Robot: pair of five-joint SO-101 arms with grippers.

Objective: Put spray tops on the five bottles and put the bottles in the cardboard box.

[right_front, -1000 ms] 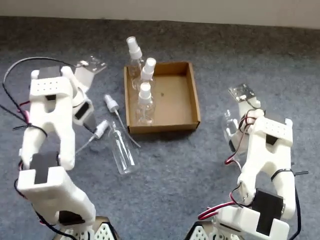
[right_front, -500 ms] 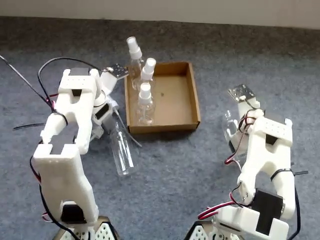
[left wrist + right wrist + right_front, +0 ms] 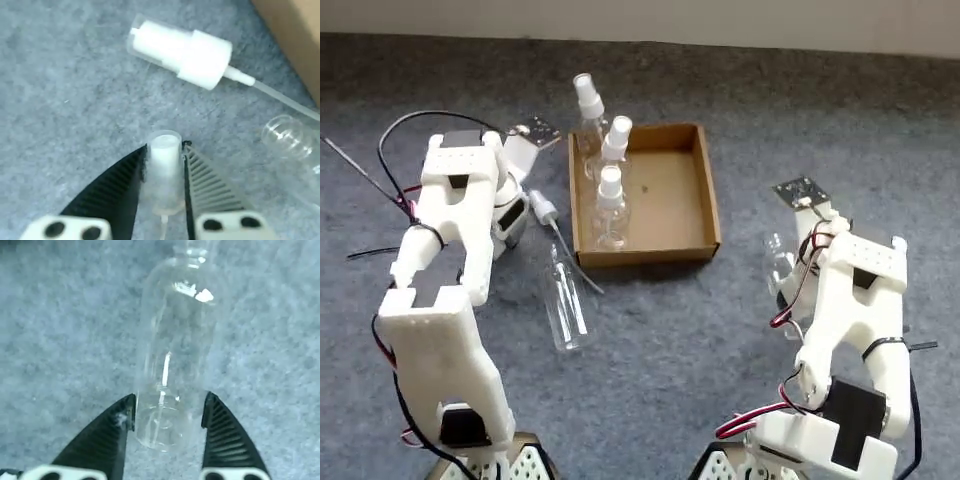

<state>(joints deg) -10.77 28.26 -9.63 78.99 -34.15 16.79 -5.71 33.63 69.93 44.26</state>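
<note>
Left claw (image 3: 165, 147): closed on a white spray top, one finger pressed to each side of it, low over the carpet.
Held spray top (image 3: 164, 167): sits straight between the two fingers, its frosted cap end pointing out past the fingertips.
Loose spray top (image 3: 185, 50): lies on its side on the carpet just beyond the left claw, apart from it. Its thin tube trails off toward the box.
Lying bottle (image 3: 565, 305): clear, with no top, on its side on the carpet. It is near the box's near left corner, and its open neck points toward the loose spray top.
Right claw (image 3: 167, 412): part open around a clear bottle, with a finger on each side of the bottle near its base.
Bottle between the right claw's fingers: has no top. In the high view it lies on its side on the carpet, well to the right of the box.
Box (image 3: 705, 190): brown cardboard, open at the top, between the two arms and farther back.
Capped bottles (image 3: 610, 205): three, upright, each with a white spray top, in a row along the box's left wall. Whether the farthest one stands inside the box or just behind it cannot be told.
Carpet (image 3: 720, 330): grey, under everything.
</note>
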